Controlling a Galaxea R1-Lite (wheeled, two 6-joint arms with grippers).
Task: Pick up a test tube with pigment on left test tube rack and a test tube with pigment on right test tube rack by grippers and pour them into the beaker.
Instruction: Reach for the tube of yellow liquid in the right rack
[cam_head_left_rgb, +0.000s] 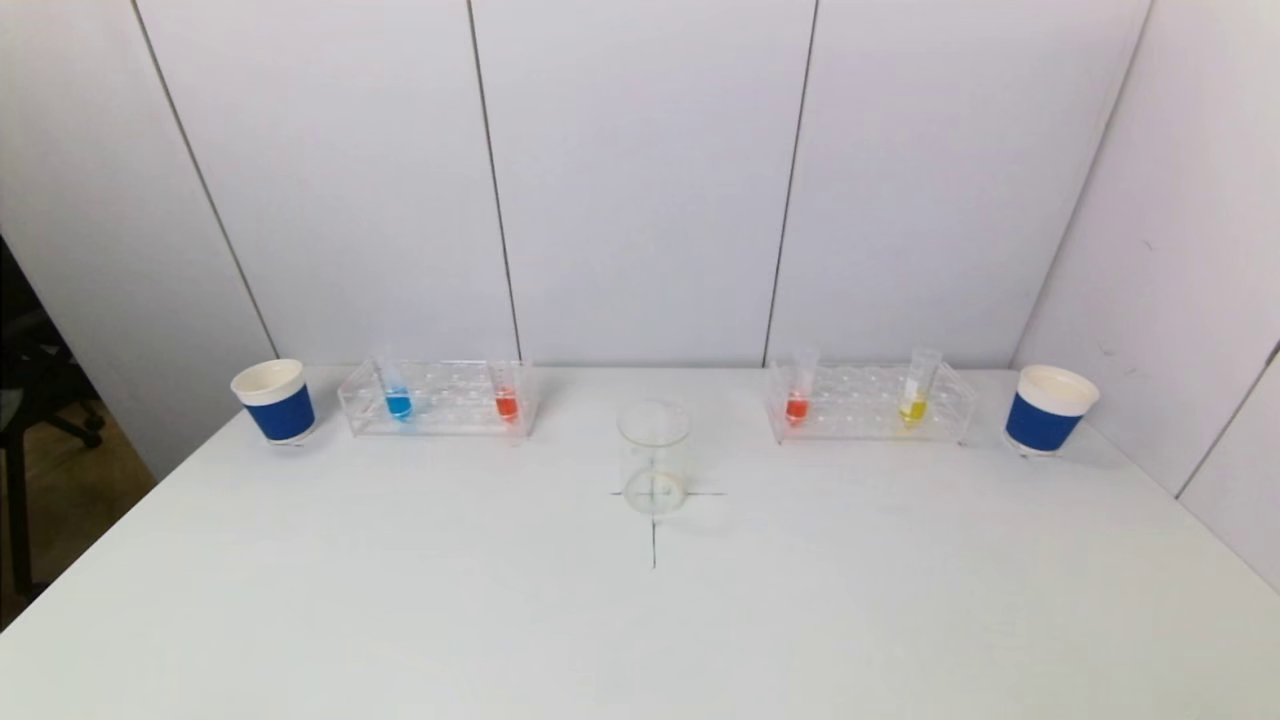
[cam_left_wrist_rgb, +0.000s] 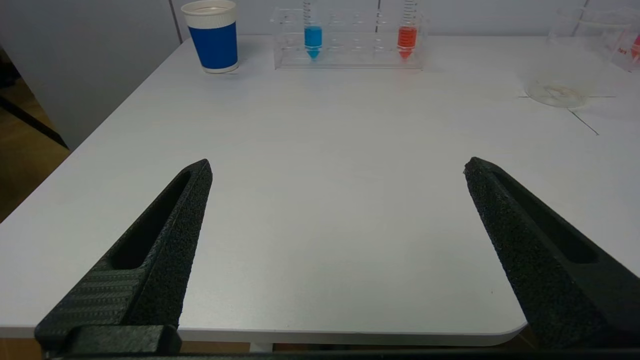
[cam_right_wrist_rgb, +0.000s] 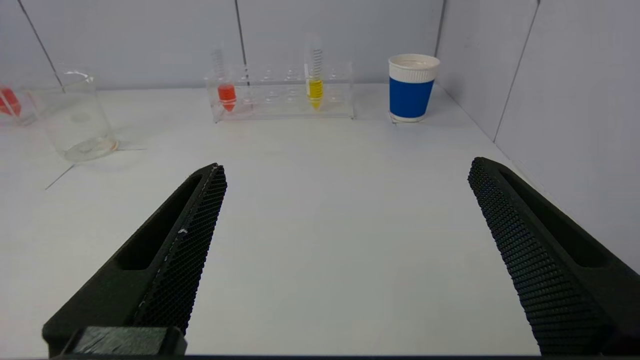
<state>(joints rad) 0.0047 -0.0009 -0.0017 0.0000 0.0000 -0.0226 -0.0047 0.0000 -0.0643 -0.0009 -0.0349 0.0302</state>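
Zero done: beaker (cam_head_left_rgb: 653, 470) empty at table centre; tubes racked along far edge; left gripper (cam_left_wrist_rgb: 337, 167) & right gripper (cam_right_wrist_rgb: 347, 167) wide, empty, near front edge.

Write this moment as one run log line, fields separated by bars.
stage: not started | left gripper: open, empty | right gripper: open, empty | clear glass beaker: empty | four pigment tubes: in racks

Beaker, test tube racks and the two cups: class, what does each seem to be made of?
Beaker: clear glass or plastic, glossy; the cross mark on the table shows through it.
Left rack and right rack: clear, likely acrylic; the coloured tube tips are visible through their walls.
Left cup and right cup: probably paper, matte, with a ribbed white rim and blue band.
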